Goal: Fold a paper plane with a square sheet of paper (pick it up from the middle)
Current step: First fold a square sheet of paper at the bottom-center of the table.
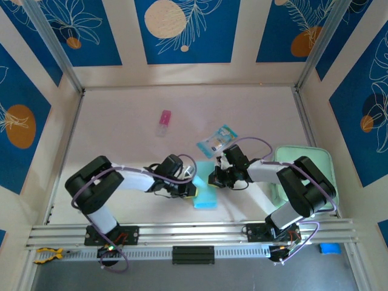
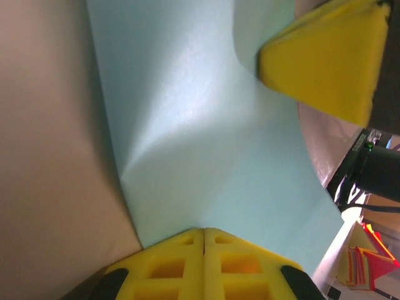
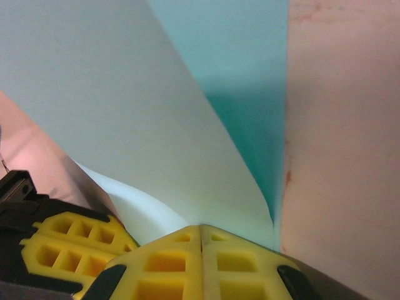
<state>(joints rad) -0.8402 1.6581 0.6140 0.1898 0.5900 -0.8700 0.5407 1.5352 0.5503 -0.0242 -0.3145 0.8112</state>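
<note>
On the pale table (image 1: 121, 121), near its front edge and between my two arms, I have the square sheet of paper (image 1: 206, 197) at both ends. It is plain light blue and lies well left of the mint-green tray (image 1: 318, 159), which sits at the table's right side beneath my right arm.

My left gripper (image 1: 193, 189) meets the sheet's left side and my right gripper (image 1: 213, 180) its upper right. The two come close together over the paper.

From my left wrist, the sheet (image 2: 206, 144) runs away from my left gripper (image 2: 204, 232). The yellow fingers are pressed tight together with the paper's edge nipped at their tip, and a soft crease fans out from that point. A yellow finger of my right gripper (image 2: 325, 59) rests on the sheet at the far corner.

From my right wrist, the sheet (image 3: 125, 112) curls up off the table and into my right gripper (image 3: 201, 228), which is also closed flat on the paper's edge. The paper's shadow lies darker beneath the lifted flap. A finger of my left gripper (image 3: 69, 250) is just beside.

Beyond the sheet lies a teal-and-clear printed packet (image 1: 217, 142). Farther back and to the left is a small pink object (image 1: 164, 123), well apart from everything else.
</note>
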